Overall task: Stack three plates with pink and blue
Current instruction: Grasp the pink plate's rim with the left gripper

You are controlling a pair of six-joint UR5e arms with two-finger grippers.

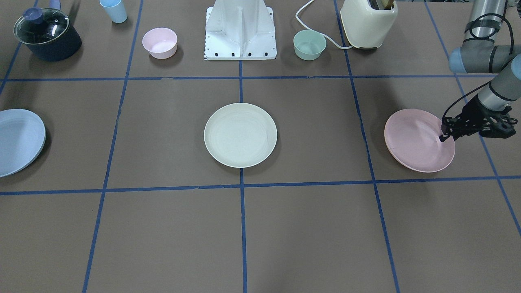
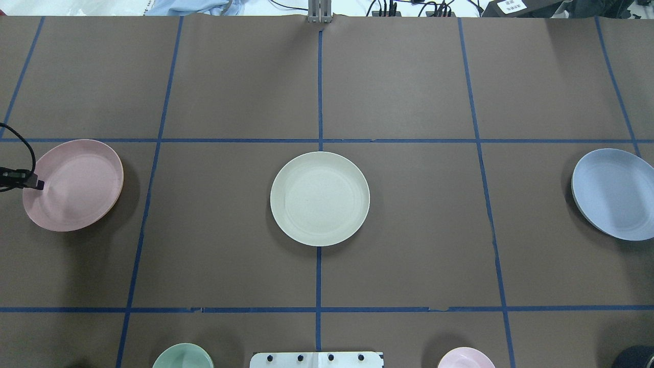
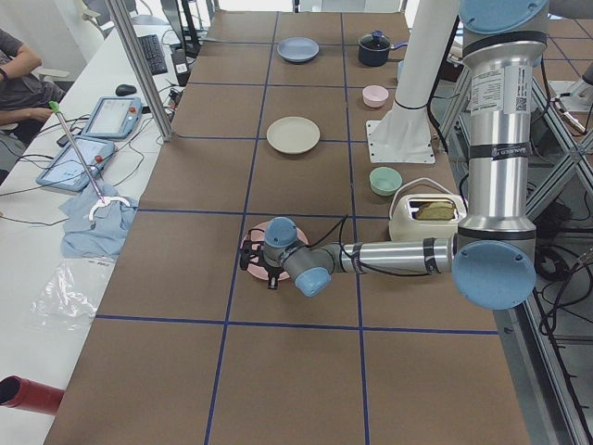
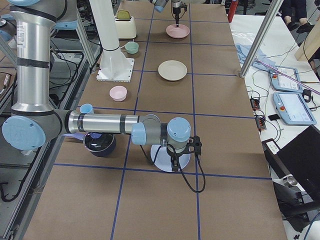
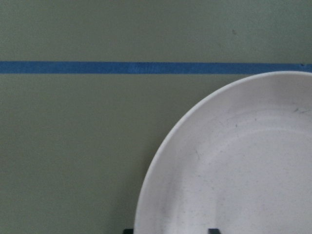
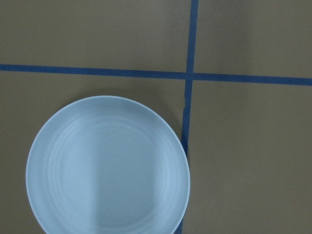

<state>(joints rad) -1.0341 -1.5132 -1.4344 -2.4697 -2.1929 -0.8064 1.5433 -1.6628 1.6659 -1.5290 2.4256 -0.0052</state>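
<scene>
The pale pink plate [image 1: 419, 140] lies at the table's left end and also shows in the overhead view [image 2: 74, 184]. My left gripper [image 1: 443, 136] is open, low at the plate's outer rim. In the left wrist view [image 5: 170, 231] one fingertip stands outside the rim and one inside. The cream-white plate [image 1: 240, 135] lies at the table's middle. The pale blue plate [image 1: 18, 140] lies at the right end and shows in the right wrist view [image 6: 107, 168]. My right gripper [image 4: 175, 164] hangs by the blue plate's edge; it is open.
Along the robot's side stand a dark lidded pot [image 1: 47, 34], a blue cup [image 1: 114, 10], a small pink bowl [image 1: 159, 42], the white robot base [image 1: 240, 32], a mint-green bowl [image 1: 309, 44] and a cream toaster [image 1: 368, 22]. Blue tape lines grid the brown table.
</scene>
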